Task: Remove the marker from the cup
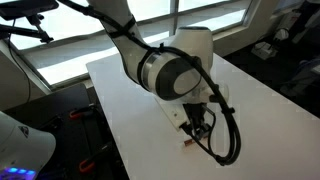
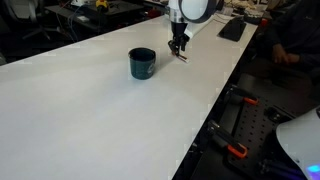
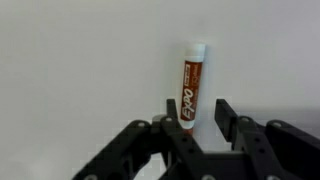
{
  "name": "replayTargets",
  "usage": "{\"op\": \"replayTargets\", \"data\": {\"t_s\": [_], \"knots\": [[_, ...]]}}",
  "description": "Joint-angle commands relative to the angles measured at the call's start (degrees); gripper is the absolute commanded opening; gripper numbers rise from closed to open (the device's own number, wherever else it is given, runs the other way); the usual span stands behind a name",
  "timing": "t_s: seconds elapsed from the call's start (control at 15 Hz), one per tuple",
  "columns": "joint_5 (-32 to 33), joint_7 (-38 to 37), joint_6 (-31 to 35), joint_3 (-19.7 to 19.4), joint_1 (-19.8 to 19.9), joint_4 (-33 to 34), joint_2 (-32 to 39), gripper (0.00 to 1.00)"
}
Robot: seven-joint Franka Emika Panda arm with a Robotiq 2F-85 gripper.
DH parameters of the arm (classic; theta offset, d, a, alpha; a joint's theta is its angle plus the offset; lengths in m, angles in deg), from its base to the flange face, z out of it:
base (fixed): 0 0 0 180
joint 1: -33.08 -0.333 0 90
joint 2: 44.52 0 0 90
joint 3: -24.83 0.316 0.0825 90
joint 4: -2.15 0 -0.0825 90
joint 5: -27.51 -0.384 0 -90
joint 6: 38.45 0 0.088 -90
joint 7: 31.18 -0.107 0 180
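Note:
The cup (image 2: 142, 63) is a dark round mug standing upright on the white table (image 2: 90, 110). The arm hides it in the exterior view from behind the arm. The marker (image 3: 193, 85), white with a reddish-brown label, lies on the table away from the cup, between my fingers. It touches one finger, and a gap shows on its other side. My gripper (image 3: 198, 112) is open and low over the table, to the right of the cup (image 2: 178, 46). The marker's reddish end shows under the gripper (image 1: 187, 142).
A keyboard (image 2: 232, 28) lies at the far end of the table. A person (image 2: 290, 45) sits by the table's right edge. Windows (image 1: 80, 40) run along the far side. The table's edge is well away from the gripper (image 1: 215, 165).

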Motion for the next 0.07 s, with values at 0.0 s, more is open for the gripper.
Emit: {"op": "replayTargets", "data": {"t_s": [0.0], "knots": [[-1.26,0.99,0.06,-0.76,-0.87,0.05,0.18,0.46]]}}
